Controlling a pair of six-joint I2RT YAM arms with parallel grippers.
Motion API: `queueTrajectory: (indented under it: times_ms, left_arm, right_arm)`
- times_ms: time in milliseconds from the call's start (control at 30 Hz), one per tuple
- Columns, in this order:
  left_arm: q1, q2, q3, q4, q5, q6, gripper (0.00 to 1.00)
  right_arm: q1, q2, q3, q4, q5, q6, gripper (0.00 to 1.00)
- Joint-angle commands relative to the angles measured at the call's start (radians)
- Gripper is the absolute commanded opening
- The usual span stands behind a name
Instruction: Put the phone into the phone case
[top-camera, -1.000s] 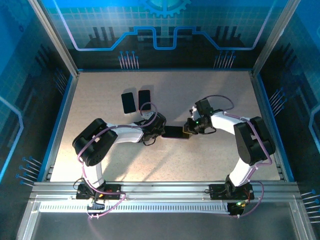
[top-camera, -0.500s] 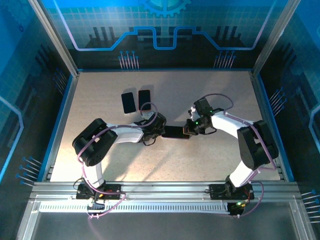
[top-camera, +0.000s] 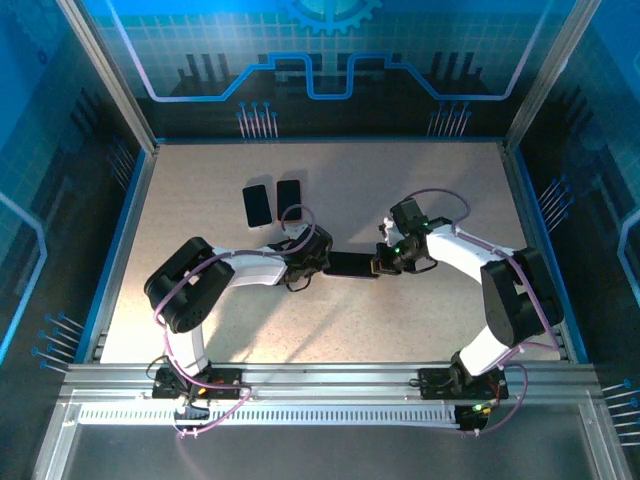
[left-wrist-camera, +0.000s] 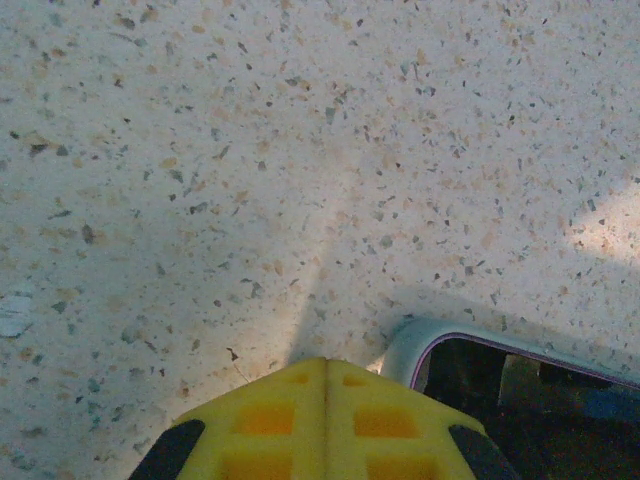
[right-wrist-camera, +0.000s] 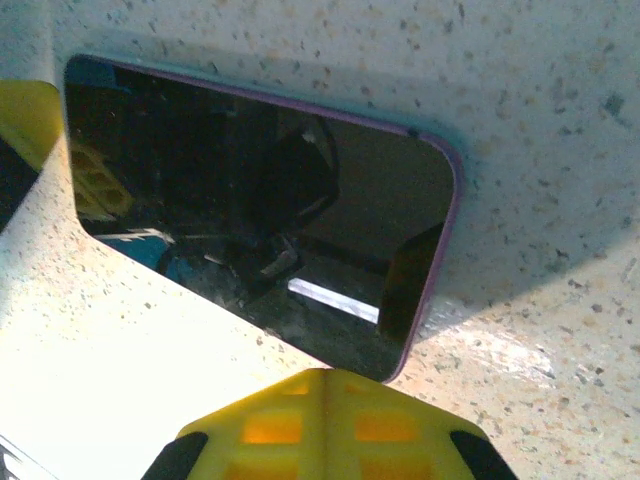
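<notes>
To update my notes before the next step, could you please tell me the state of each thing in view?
phone case: lying flat, pale rim around the phone.
phone: screen up and dark, sitting inside the case.
left hand: shut, tips beside the case's corner.
right hand: shut, tips at the phone's edge.
pair of dark slabs: lying flat, side by side, untouched.

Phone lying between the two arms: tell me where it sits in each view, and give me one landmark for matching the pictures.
Top external: phone near the centre of the picture.
Left wrist: lower right corner, just right of the yellow left fingers.
Right wrist: middle of the picture, its near corner just above the yellow right fingers.
Shared landmark: the left fingers, also yellow at the right wrist view's left edge.
</notes>
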Motion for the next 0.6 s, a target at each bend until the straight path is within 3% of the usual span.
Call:
queueTrajectory:
  times_ms: [0, 567]
  left_arm:
    - [-0.003, -0.016, 0.004, -0.047, -0.002, 0.021, 0.00]
    - [-0.006, 0.004, 0.015, -0.049, 0.024, 0.012, 0.00]
  right_arm:
    - [0.018, 0.012, -0.013, -0.018, 0.025, -0.013, 0.00]
    - [0.093, 0.148, -0.019, 0.024, 0.091, -0.001, 0.00]
